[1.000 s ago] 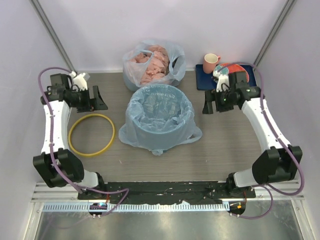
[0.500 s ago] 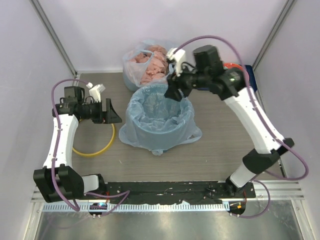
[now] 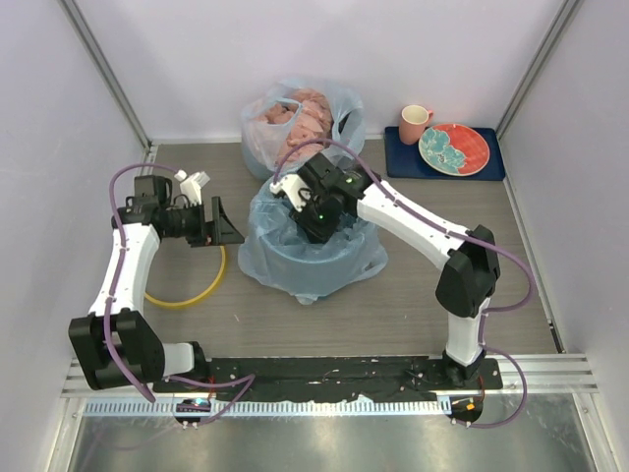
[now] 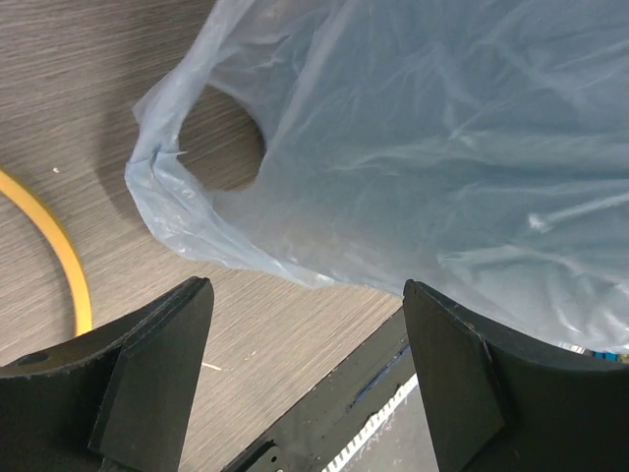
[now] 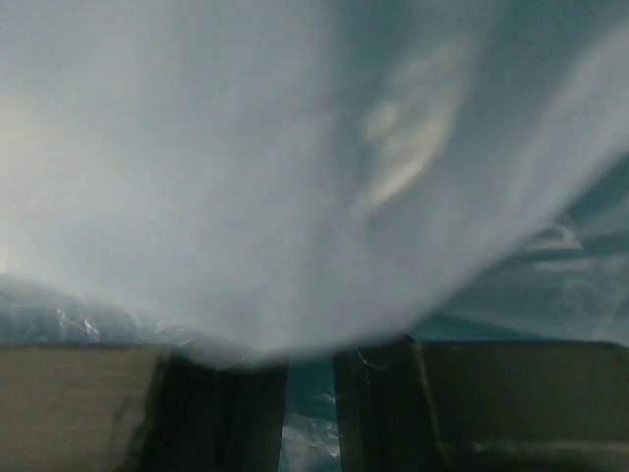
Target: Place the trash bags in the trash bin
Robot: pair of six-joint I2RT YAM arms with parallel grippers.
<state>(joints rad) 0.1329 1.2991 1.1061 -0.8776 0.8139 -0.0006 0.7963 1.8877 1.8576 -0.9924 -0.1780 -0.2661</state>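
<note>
My right gripper [image 3: 313, 218] is down inside the trash bin [image 3: 316, 258], its fingers close together behind blurred film. I cannot tell whether they pinch it, while the left gripper [image 4: 305, 383] stands spread and empty beside. The trash bag [image 3: 295, 277], thin crinkled translucent blue film, already lines the round teal bin with its skirt spilling outside; I judge seating it remains.

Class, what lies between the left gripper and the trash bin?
Only the trash bag, draped over the side of the trash bin, and a strip of bare table; the left wrist view shows this ahead of the open left gripper.
</note>
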